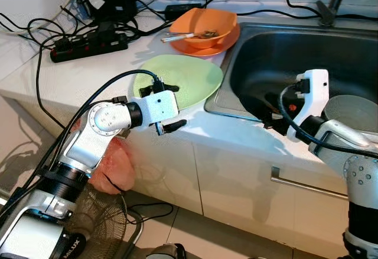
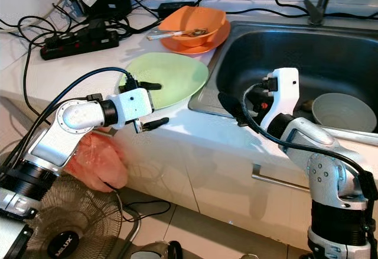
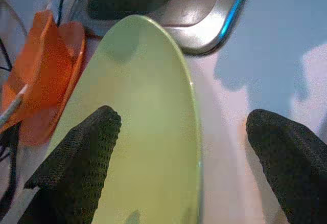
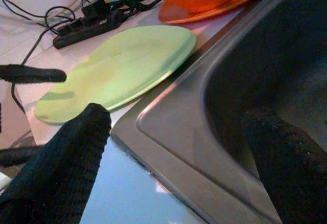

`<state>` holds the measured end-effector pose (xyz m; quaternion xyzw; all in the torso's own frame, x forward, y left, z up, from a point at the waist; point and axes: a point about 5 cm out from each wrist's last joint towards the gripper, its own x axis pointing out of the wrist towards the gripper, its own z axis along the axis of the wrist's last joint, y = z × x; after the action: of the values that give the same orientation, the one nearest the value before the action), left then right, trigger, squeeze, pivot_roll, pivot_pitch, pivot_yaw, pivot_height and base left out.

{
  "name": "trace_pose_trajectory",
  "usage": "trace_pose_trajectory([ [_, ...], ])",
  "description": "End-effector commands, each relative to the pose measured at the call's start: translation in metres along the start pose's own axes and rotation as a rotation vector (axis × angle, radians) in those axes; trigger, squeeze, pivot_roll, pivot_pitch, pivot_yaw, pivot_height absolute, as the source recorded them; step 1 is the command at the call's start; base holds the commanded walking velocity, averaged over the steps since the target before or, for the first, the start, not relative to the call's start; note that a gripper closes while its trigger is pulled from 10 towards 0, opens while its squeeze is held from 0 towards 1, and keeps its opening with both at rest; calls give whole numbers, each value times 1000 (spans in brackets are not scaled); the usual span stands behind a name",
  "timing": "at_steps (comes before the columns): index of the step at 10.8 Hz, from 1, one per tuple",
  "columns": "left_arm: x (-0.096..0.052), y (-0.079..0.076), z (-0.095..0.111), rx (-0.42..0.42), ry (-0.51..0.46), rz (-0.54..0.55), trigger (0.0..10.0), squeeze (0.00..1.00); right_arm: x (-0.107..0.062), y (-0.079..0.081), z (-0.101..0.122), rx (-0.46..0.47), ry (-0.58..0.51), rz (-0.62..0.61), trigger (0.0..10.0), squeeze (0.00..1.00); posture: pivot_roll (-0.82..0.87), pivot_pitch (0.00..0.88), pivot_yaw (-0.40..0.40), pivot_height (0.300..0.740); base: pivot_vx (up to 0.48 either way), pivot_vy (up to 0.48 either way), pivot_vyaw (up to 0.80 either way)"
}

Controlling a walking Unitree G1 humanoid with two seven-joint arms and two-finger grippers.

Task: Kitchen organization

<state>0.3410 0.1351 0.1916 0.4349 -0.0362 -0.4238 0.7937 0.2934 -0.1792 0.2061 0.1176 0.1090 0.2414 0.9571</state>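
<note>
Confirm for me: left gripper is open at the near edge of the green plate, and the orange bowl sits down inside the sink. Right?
Not quite. The orange bowl sits on an orange plate on the counter beside the sink, not inside it, as the left eye view shows. The rest holds: the left gripper is open at the green plate's near edge.

green plate (image 1: 183, 78) | flat on counter, beside sink | orange bowl (image 1: 204, 27) | upright on orange plate
</note>
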Motion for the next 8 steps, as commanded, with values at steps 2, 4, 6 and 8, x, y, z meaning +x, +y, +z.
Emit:
trace_pose_trajectory([
  [2,-2,5,-20,60,102,25,10000,0,3,6,7,-28,-21,7,10000,0,115,58,151,740,0,0,0],
  [4,0,8,-29,99,142,53,10000,0,4,10,9,-36,-30,16,10000,0,115,58,158,740,0,0,0],
  [6,1,8,-36,102,152,61,0,0,4,10,9,-39,-37,14,10000,0,114,57,159,740,0,0,0],
  [8,2,6,-39,103,146,59,0,0,4,10,9,-43,-38,12,10000,0,114,56,160,740,0,0,0],
])
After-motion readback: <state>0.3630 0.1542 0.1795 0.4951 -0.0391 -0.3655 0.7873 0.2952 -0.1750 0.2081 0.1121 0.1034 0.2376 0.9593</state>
